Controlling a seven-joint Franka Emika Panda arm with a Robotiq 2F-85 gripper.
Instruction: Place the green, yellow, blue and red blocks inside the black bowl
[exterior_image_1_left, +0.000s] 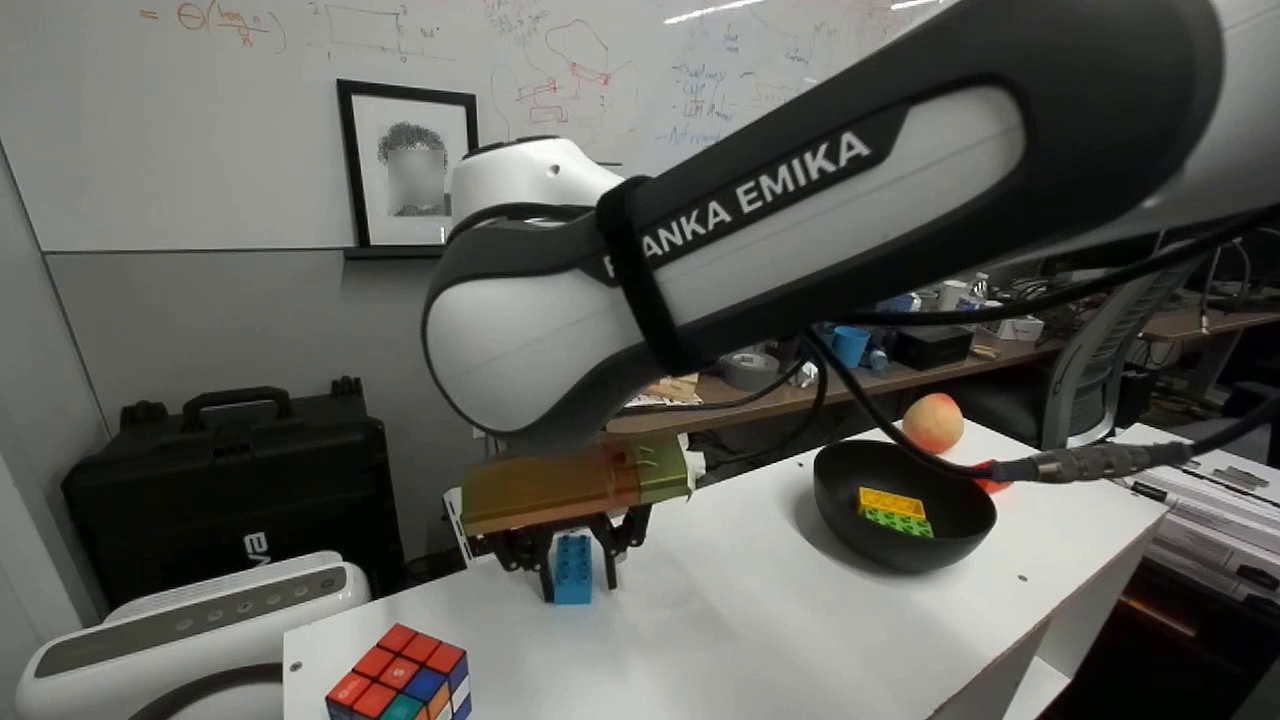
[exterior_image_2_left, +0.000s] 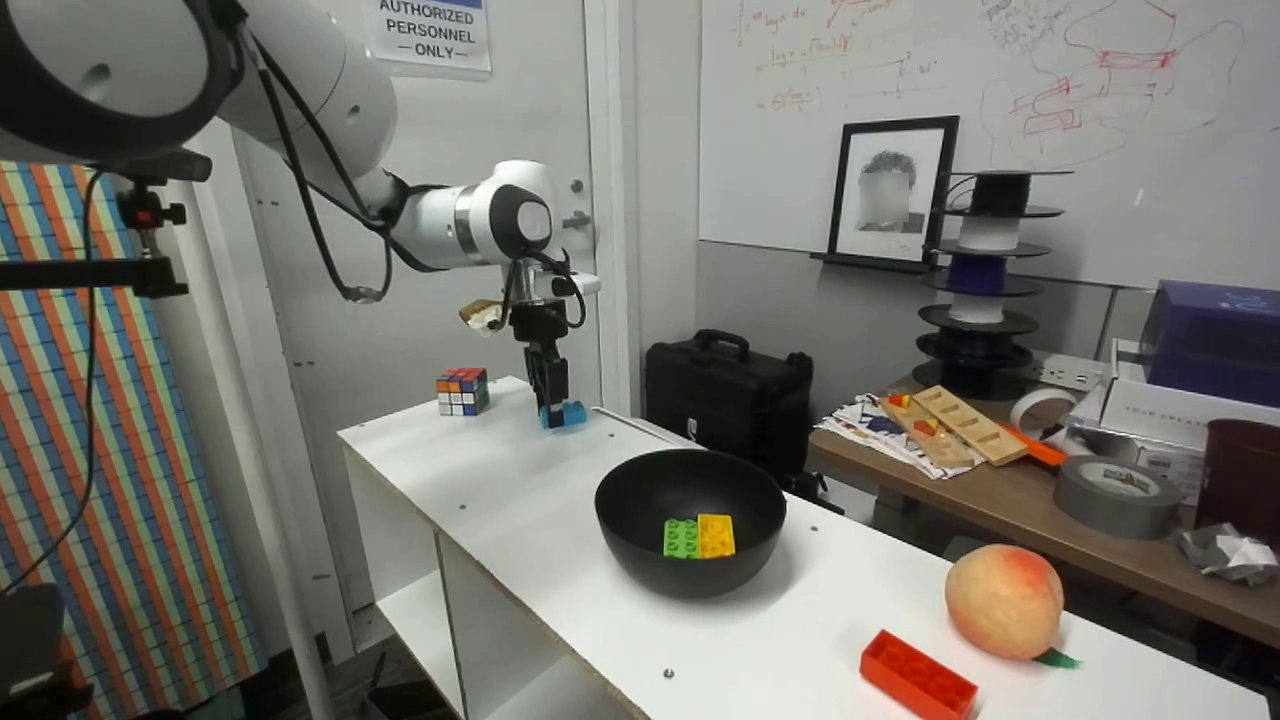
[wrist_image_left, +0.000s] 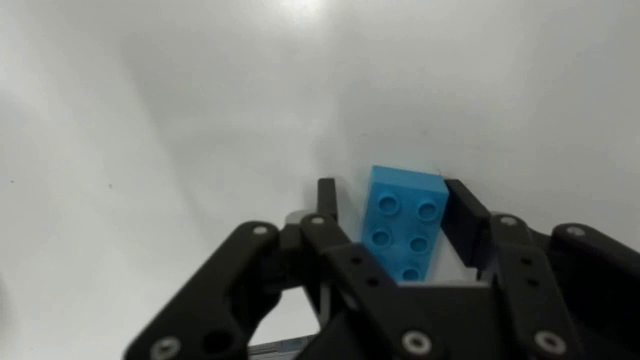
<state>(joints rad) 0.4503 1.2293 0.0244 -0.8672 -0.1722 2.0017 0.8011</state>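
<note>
The end effector (wrist_image_left: 390, 185) straddles the blue Duplo-style brick (wrist_image_left: 400, 225) with its fingers (wrist_image_left: 465, 220) spread: one lies close against a long side, contact uncertain, and a gap shows at the other. This brick rests studs up on the surface (exterior_image_1_left: 720, 640), well apart from the black bowl (exterior_image_2_left: 690, 580). It should handle as light, stiff plastic, hard to crush but smooth; the best hold is on the two flat long walls, below the studs, and its slight skew to the fingers may make it turn as they close. The Rubik's Cube (exterior_image_2_left: 462, 392) is on that same side, farther from the bowl. Inside the bowl, the green brick (exterior_image_2_left: 681, 539) and yellow brick (exterior_image_2_left: 716, 537) lie next to each other. Outside, on the bowl's opposite side, are the red brick (exterior_image_2_left: 917, 678), apparently hollow side up, and the toy peach (exterior_image_2_left: 1003, 603).
</note>
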